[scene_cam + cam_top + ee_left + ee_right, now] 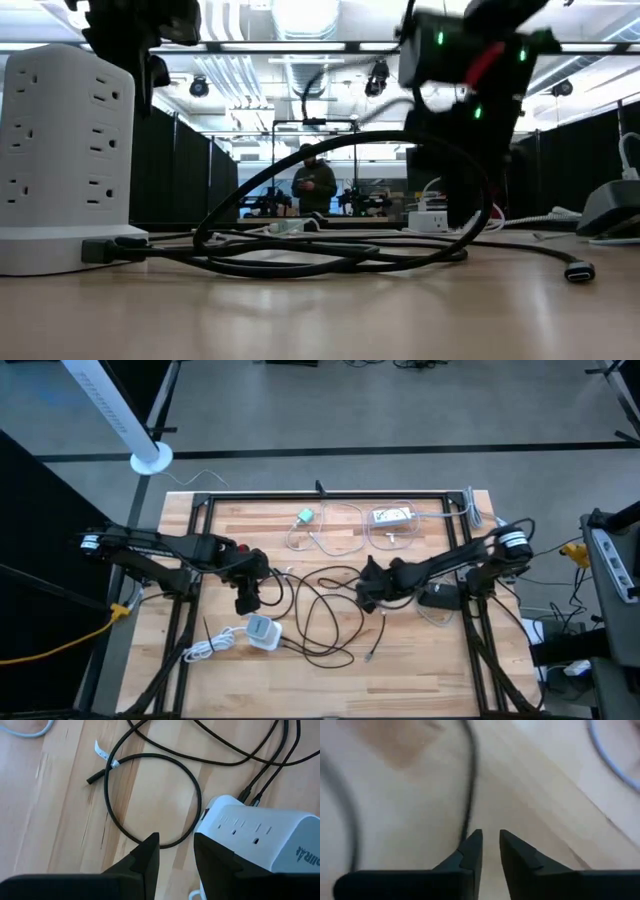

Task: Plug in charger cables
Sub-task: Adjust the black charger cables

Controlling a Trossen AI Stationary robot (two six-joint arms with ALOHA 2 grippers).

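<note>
Listing what I can see from the console: black cable point(325, 615) sprawled in loose loops across the middle of the table point(420, 670), between my two arms; one free plug tip point(371, 656) lies toward the near edge, its long axis running roughly from the far side to the near side. Right gripper point(368, 592) sits low at the right edge of the loops, fingers slightly parted and holding nothing; a strand of black cable runs just ahead of its fingertips point(475, 840), lengthwise away from them. I judge this arm nearer to that plug tip. Left gripper point(247, 598) hangs over the loops' left edge, fingers parted, empty, just beyond the white power tower point(263, 631). Pale cables point(335, 530) coil at the far side, well apart from both. Unclear: whether the right fingertips touch the table; two plugs already seated at the tower's base, origin untraced; right wrist view blurred.
</note>
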